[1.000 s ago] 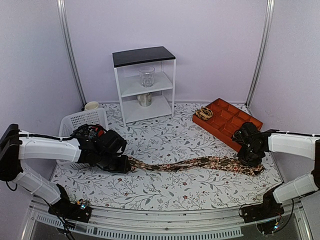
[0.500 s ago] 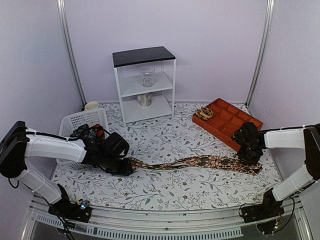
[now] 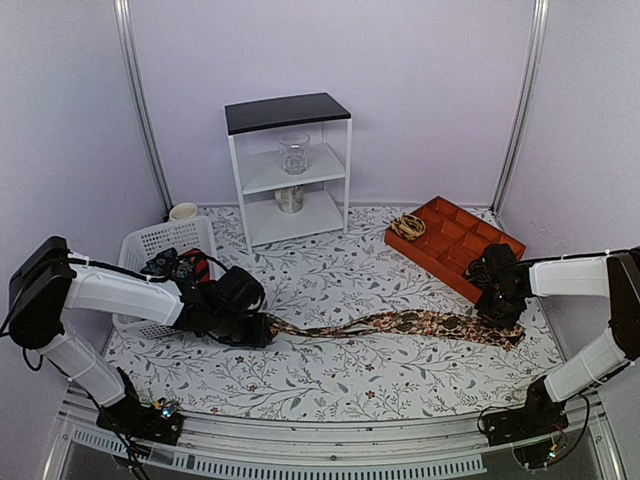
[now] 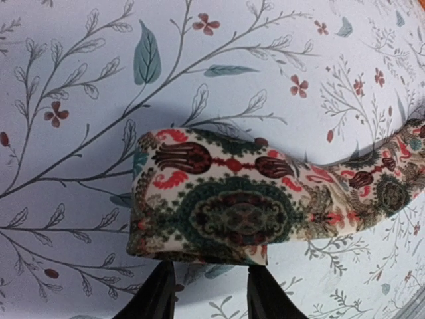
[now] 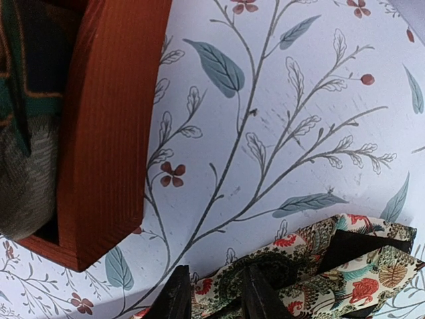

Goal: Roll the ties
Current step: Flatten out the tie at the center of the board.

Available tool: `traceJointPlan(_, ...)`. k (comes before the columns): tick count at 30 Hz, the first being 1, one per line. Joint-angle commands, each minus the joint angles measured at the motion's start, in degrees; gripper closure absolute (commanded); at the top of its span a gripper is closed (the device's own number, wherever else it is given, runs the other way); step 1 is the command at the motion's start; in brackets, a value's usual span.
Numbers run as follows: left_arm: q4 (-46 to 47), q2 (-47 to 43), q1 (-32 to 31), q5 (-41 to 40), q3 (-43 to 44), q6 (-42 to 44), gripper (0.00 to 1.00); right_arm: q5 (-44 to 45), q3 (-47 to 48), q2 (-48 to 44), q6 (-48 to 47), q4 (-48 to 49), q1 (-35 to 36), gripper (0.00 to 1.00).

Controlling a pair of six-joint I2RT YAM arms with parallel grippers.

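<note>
One tie [image 3: 400, 323] lies stretched across the middle of the flowered table [image 3: 330, 385], running from my left gripper [image 3: 255, 330] to my right gripper [image 3: 503, 312]. It is narrowed and twisted along the middle, with a fold at the left end and creases at the right end too. In the left wrist view that folded end sits just past the fingertips [image 4: 156, 300]. The two fingers stand apart with bare tablecloth showing between them, so I read that gripper as parted and holding nothing. In the right wrist view the fingers [image 5: 178, 296] stand parted over the patterned cloth, so I take them not to be pinching the wide end, near the corner of the orange tray [image 5: 106, 133]. I judge we're at the very start of the roll: neither end held, the first turn barely formed. Next I'd want the left fingers to close on the fold and turn it over itself toward the right, edges lined up, while the right side gives slack. With too much tension the soft cloth may twist further or the fold spring open.
</note>
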Motion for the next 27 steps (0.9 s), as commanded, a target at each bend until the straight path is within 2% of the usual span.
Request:
traceJointPlan(1, 1.92, 0.56, -0.57, -1.49, 0.42, -0.8, 0.62, 0.79, -0.11, 0.31, 0.1, 0.62, -0.81, 0.72)
traceJointPlan(9, 0.5, -1.09, -0.4, -5.19, 0.41, -2.71, 0.59, 0.77, -0.22, -0.82, -0.61, 0.57, -1.15, 0.72)
traceJointPlan(15, 2.08, -1.36, 0.81, -6.44, 0.59, -0.3, 0.6, 0.23, 0.24, -4.79, -0.62, -1.23, -1.1, 0.72)
traceJointPlan(27, 4.32, 0.16, 2.34, -6.17, 1.94, 4.71, 0.97, -7.22, 3.33, -17.84, -2.92, -5.66, -1.05, 0.65)
